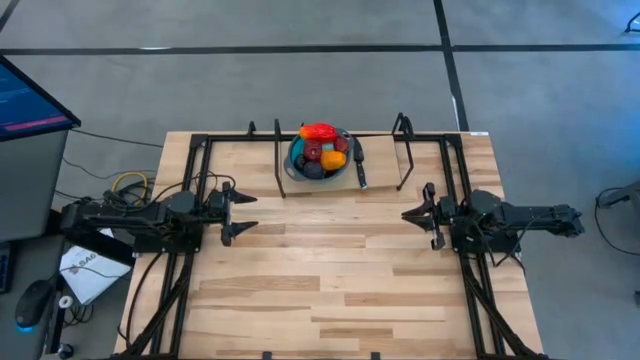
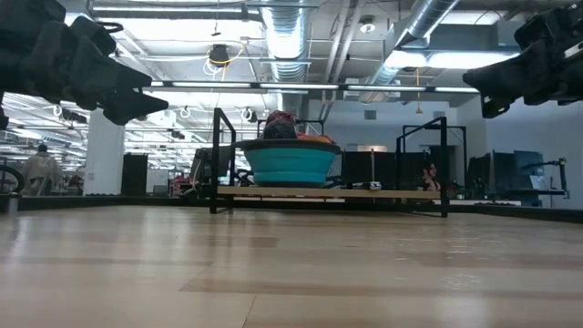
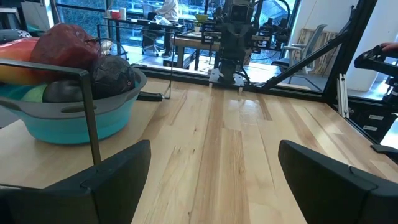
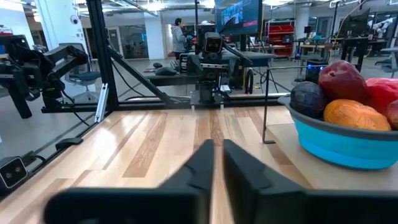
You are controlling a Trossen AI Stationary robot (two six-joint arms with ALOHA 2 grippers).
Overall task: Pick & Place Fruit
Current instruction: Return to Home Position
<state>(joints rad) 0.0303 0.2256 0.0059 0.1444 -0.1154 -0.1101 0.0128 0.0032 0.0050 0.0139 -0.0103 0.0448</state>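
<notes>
The fruit [image 1: 322,145] is piled in a round blue bowl [image 1: 292,160]: a red-orange piece, maroon, orange, dark purple and green ones. The bowl stands by its base on a raised wooden shelf at the table's far edge, in the middle. The low view shows the bowl [image 2: 290,164] with the fruit [image 2: 281,126] heaped above its rim. My left gripper [image 1: 252,212] hovers open over the table's left side, pointing right; its wrist view shows the bowl [image 3: 74,121] off to one side. My right gripper [image 1: 405,213] hovers shut over the right side, pointing left, with the bowl [image 4: 342,146] beside it.
A black metal frame [image 1: 200,150] runs around the table, with upright bars [image 1: 280,170] on each side of the bowl. A dark slim object [image 1: 358,168] lies on the shelf right of the bowl. Bare wood [image 1: 330,270] lies between the arms. A person [image 4: 178,34] stands in the room beyond.
</notes>
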